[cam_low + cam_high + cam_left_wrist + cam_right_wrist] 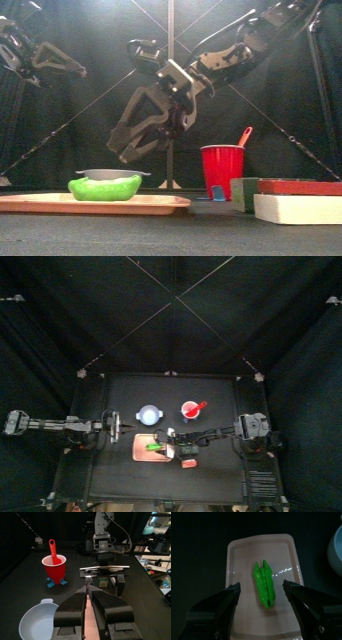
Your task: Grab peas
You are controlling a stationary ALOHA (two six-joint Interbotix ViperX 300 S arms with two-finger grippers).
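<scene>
While my right arm is reaching in over the tabletop [127,391], my right pincer [262,594] is hanging above the pale pink board [241,562] with its jaws spread wide, one on each side of the peas [264,583] and not touching them. The peas are lying flat on the board, near its middle, a bright green pod running along the board's length. My left pincer [89,604] is resting at the other side, jaws pressed together and holding nothing. A red cup [55,566] with a red spoon [52,548] standing in it is sitting beyond the board, and a pale blue bowl [37,619] is sitting near the left pincer.
</scene>
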